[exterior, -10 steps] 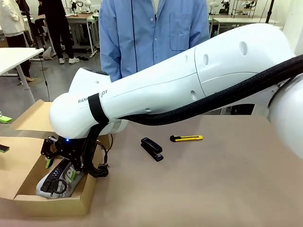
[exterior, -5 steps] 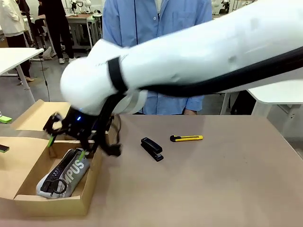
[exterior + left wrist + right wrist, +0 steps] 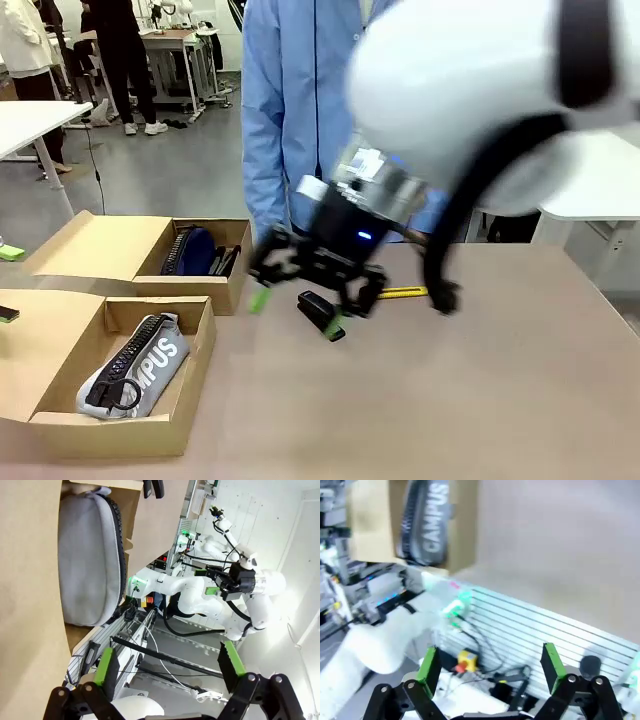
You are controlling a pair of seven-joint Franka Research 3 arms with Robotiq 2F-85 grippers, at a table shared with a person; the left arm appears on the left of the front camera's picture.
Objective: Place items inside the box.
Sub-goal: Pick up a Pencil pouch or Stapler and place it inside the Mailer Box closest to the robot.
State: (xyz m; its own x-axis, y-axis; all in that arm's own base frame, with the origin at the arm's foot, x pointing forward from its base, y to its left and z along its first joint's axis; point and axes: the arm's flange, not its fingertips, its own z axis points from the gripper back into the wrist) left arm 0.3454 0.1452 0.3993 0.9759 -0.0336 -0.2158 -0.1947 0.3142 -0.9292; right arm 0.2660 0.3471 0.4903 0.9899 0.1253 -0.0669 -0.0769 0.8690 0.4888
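You see your right pincer (image 3: 296,312) spread and empty over the black stapler (image 3: 313,305) mid-tabletop, the grey CAMPUS pencil case (image 3: 135,365) lying in the box (image 3: 110,435) at its eight o'clock, and your left pincer (image 3: 167,662) likewise spread.

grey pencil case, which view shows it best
Front view: the grey case lies whole in the near box, zip and print sharp. The left wrist view shows its plain grey side close up. The right wrist view shows it blurred, CAMPUS readable.
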